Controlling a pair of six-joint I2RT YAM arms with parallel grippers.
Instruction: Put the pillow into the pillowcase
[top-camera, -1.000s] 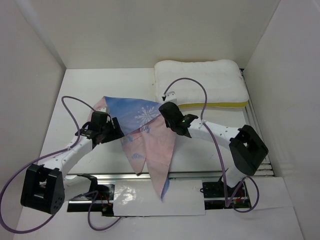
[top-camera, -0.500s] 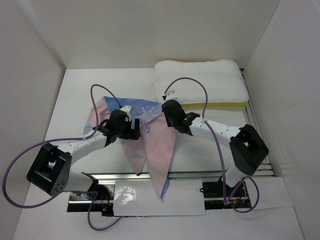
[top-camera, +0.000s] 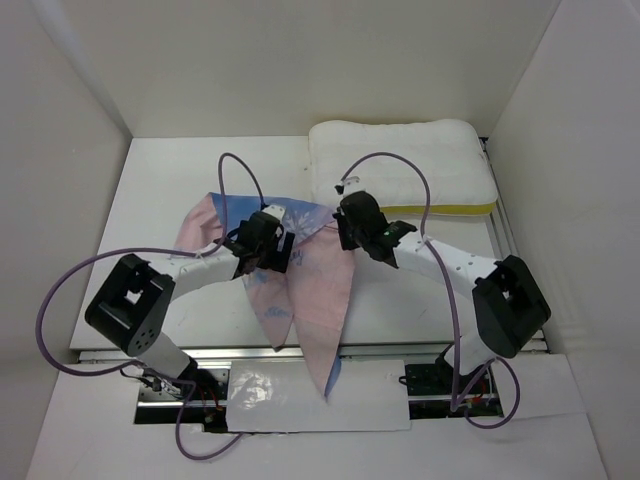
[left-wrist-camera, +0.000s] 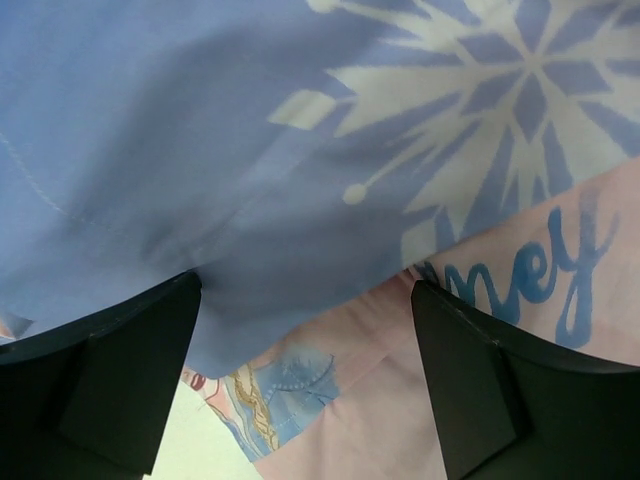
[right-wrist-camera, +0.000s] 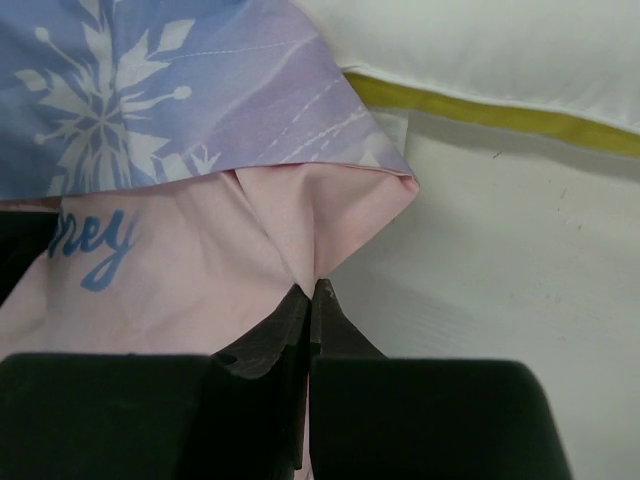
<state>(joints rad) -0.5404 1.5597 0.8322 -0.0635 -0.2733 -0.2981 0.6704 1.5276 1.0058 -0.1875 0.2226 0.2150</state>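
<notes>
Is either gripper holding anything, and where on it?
The right gripper pinches the pillowcase by a pink fold near its corner; the left gripper is open, holding nothing.

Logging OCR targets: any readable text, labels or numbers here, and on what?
"ney": blue script on the pink side of the pillowcase, in both wrist views; leading letters are covered.
Top view: the same print is too small to read.
On the pillow: no text legible.
</notes>
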